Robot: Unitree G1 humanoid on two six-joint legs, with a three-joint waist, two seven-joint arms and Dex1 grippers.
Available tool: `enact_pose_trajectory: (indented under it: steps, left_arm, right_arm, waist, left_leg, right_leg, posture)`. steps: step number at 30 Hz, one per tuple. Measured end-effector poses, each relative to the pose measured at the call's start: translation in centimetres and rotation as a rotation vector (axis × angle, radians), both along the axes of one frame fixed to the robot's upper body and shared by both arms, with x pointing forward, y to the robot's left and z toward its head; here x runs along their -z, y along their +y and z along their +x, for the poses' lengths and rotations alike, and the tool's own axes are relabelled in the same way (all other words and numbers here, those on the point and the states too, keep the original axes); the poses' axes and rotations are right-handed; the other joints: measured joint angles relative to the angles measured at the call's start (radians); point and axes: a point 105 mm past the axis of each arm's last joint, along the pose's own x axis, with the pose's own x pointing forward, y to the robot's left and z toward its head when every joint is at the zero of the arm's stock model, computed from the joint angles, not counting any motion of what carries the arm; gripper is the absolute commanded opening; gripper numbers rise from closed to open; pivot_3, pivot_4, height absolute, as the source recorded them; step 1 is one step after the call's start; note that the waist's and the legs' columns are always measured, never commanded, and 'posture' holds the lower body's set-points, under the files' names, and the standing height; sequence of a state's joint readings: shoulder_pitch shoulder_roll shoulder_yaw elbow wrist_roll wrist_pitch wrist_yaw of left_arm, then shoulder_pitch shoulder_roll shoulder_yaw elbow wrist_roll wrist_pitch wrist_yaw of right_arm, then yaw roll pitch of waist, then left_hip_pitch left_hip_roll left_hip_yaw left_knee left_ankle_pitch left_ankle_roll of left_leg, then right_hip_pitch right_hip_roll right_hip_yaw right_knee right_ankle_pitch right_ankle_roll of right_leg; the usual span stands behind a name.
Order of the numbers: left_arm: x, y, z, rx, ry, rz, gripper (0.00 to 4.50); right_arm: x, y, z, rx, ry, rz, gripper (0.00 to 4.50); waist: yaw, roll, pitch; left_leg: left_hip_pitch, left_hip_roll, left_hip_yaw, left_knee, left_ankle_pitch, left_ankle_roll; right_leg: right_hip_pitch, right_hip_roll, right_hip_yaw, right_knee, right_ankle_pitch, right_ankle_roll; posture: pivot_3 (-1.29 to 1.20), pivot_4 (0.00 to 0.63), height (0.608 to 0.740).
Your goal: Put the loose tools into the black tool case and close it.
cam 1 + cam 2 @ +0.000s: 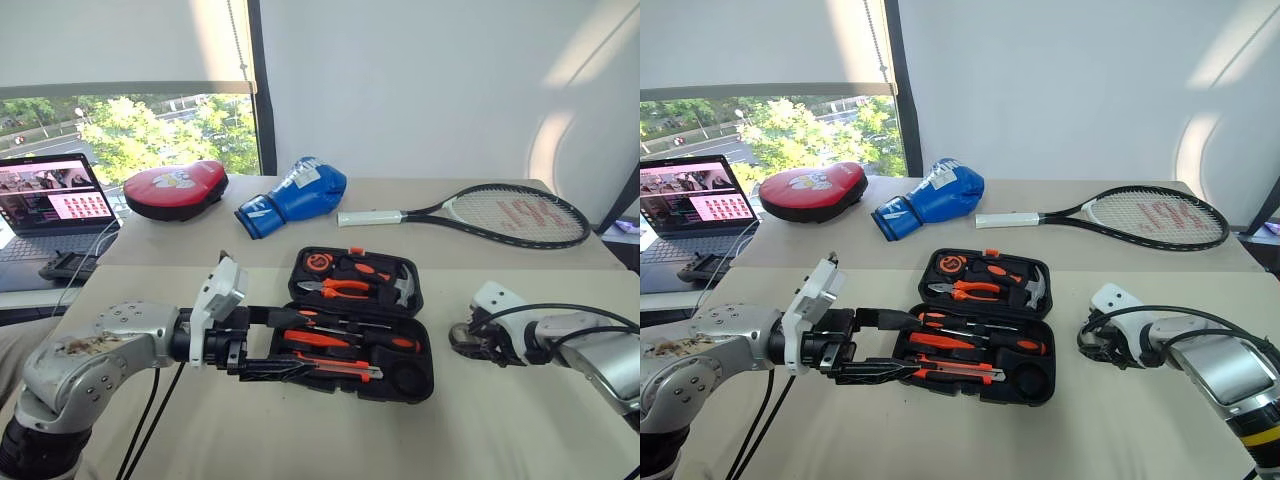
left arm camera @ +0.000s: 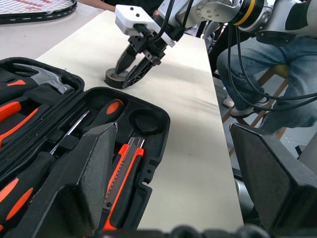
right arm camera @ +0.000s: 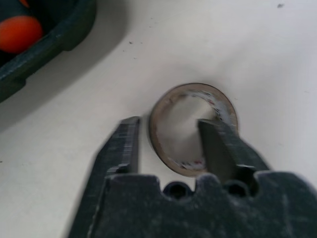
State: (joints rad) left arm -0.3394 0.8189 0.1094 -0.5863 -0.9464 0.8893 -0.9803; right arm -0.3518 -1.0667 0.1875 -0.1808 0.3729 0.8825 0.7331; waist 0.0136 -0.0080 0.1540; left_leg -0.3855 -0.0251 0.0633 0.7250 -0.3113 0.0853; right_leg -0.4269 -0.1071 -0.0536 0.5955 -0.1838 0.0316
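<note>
Black right pincer (image 3: 168, 148) straddles wall of tape roll (image 3: 192, 129): one finger inside ring, one outside, jaws narrow, wall between them, roll flat on table (image 1: 300, 430). Roll grey, thin-walled, round, cardboard-like inner face with small print. Just beside it, black moulded tool case (image 1: 355, 325) lies open, glossy ribbed plastic; orange-handled screwdrivers (image 1: 350, 338) and utility knife (image 2: 121, 173) sit in recesses. Left pincer (image 1: 875, 350) wide apart, empty, at case's near-left edge.

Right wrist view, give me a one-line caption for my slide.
Right gripper straddling the wall of the small grey tape roll on the table, beside the black tool case.
</note>
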Motion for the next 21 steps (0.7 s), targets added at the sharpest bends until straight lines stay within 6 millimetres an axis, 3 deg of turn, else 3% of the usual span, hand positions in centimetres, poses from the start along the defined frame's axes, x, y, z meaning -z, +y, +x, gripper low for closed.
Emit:
enact_pose_trajectory:
  steps: [3,7,9,14,17,21]
  left_arm:
    - [0.0,0.0,0.0,-0.003,-0.002,-0.001,3.89]
    - [0.0,0.0,0.0,-0.005,-0.01,-0.004,3.89]
    - [0.1,0.1,0.1,-0.007,-0.012,-0.003,3.89]
    - [0.2,0.2,0.1,-0.009,-0.018,0.007,3.89]
    - [0.3,0.3,0.2,-0.005,-0.013,0.006,3.89]
    - [0.4,0.3,0.2,-0.006,-0.017,0.016,3.89]
  right_arm:
    - [0.0,0.2,0.0,-0.014,0.008,0.006,0.03]
    - [-0.6,0.5,-0.1,-0.038,-0.002,0.021,0.03]
    - [-1.8,1.0,-0.6,-0.073,-0.029,0.041,0.03]
    - [-5.6,5.4,-3.4,-0.253,-0.062,0.125,0.03]
    - [-4.7,8.8,-6.0,-0.386,0.006,0.156,0.03]
    - [-2.1,10.5,-7.1,-0.405,0.086,0.142,0.03]
  waist:
    - [-0.001,0.0,0.0]
    - [0.0,0.0,0.0]
    - [0.0,0.001,0.001]
    - [-0.001,0.002,0.001]
    - [-0.001,0.002,0.001]
    - [0.001,0.002,0.001]
  left_leg:
    - [0.0,0.0,0.0,0.0,0.0,-0.001]
    - [0.001,0.0,0.0,0.0,0.0,-0.001]
    - [0.001,0.0,0.0,0.0,0.0,-0.001]
    - [0.002,0.002,-0.002,-0.001,0.0,-0.002]
    - [0.002,0.002,-0.002,-0.001,0.0,-0.003]
    - [0.002,0.0,-0.002,-0.001,0.0,-0.003]
  right_leg:
    - [0.0,0.0,0.0,0.0,0.0,0.0]
    - [0.0,0.0,0.0,0.001,0.0,0.0]
    - [0.0,0.0,0.0,0.001,0.0,0.0]
    - [0.001,0.0,-0.001,0.0,0.0,0.0]
    - [0.001,0.0,-0.001,0.0,0.0,0.0]
    - [0.001,-0.001,-0.001,0.001,0.0,0.0]
  posture:
    - [0.0,0.15,0.74]
    - [0.0,0.15,0.74]
    - [0.0,0.15,0.74]
    - [0.0,0.15,0.74]
    - [0.0,0.15,0.74]
    - [0.0,0.15,0.74]
